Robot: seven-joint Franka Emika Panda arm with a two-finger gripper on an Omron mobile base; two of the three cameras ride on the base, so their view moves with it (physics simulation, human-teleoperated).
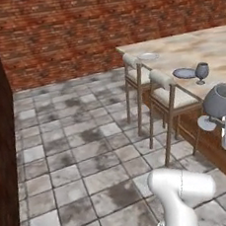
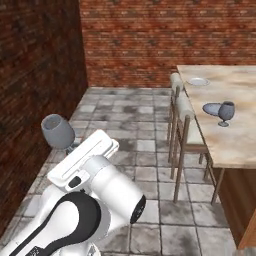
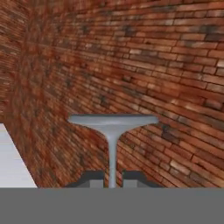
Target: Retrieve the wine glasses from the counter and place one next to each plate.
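We saw the jaws closed tight on the thin stem of a dark grey-blue translucent wine glass, the two dark tips pressing it from either side; in the hand view the round foot of that glass spread flat above the stem against a red brick wall. In the left base view the same held glass was roughly upright in the air, its rounded bowl up and towards the camera and its foot lower left, beside the near edge of the large beige marbled stone surface; in the right base view it stood out beyond the white hand at the left of the picture, over the grey tiled floor and near the dark brick side wall; it touched nothing but the jaws.

On the surface a second glass of the same kind stood upright on its foot, just beside a small round pale grey plate; from the right base view the two seemed to touch or overlap, and we could not tell which. A second small round pale plate lay farther along the surface near its far corner, well apart from both glasses, and showed also in the right base view.

Two wooden stools with pale cushioned seats stood tucked against the long side of the surface, between it and the open floor.
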